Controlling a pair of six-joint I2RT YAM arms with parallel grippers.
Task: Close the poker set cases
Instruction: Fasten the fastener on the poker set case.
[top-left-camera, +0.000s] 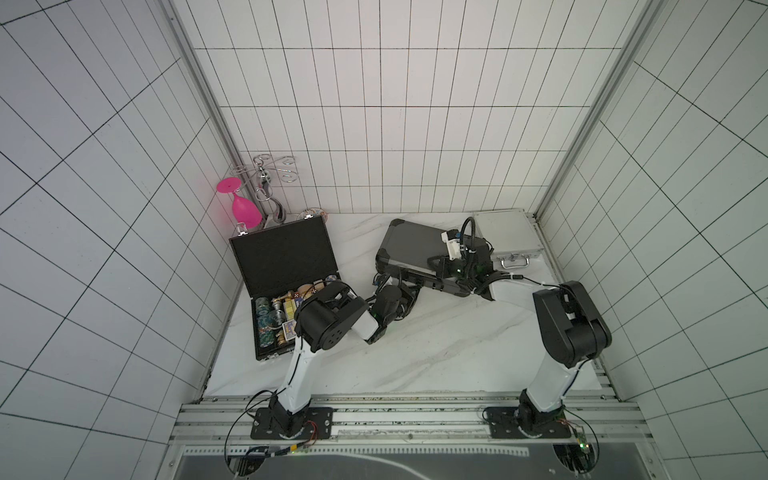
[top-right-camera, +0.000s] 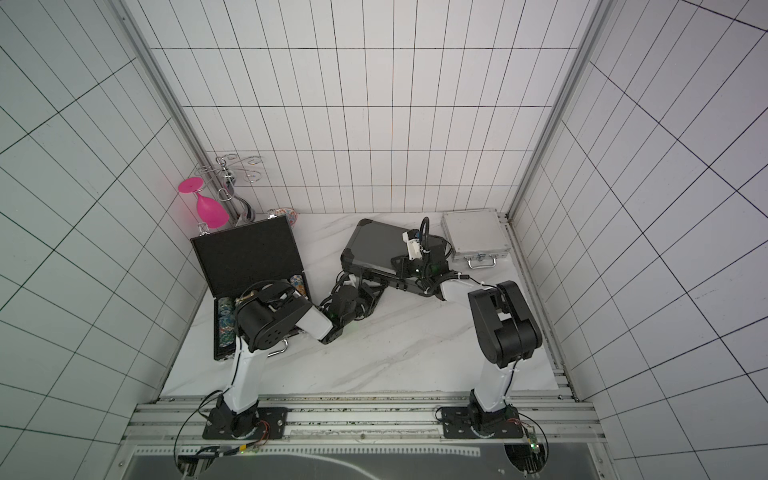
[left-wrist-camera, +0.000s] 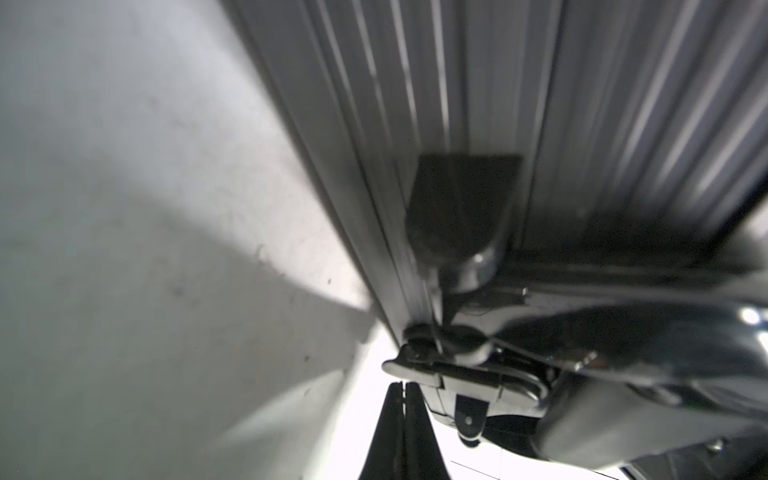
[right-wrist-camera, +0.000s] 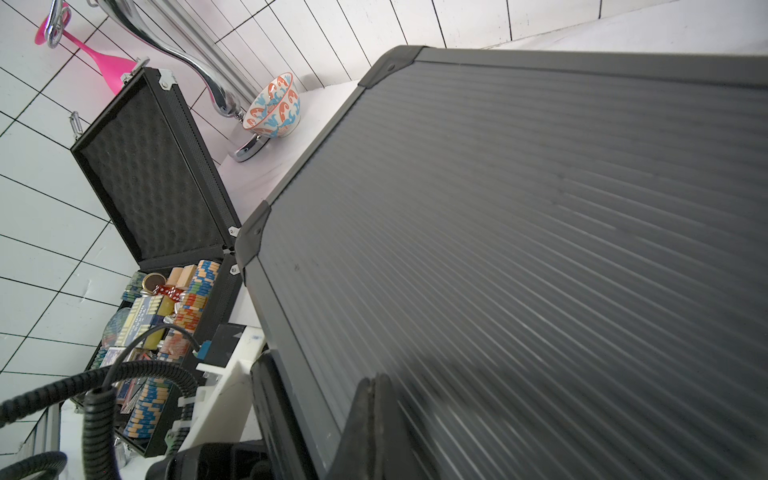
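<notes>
CASE: dark grey case (top-left-camera: 409, 245) on table (top-left-camera: 415, 353), lid down, between open black case (top-left-camera: 286, 253) and shut silver case (top-left-camera: 505, 235) | RIGHT CLAW (right-wrist-camera: 374, 380): closed, empty, tips on ribbed lid (right-wrist-camera: 540, 249) | LEFT CLAW (left-wrist-camera: 404, 388): closed, empty, beside front latch (left-wrist-camera: 465, 374) | HANDLING: judged rigid, slick; press lid near front edge.

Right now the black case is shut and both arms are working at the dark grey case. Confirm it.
Wrong on the black case: it stands open, lid raised, chips showing inside, as both top views and the right wrist view show. Both arms are working at the dark grey case.
</notes>
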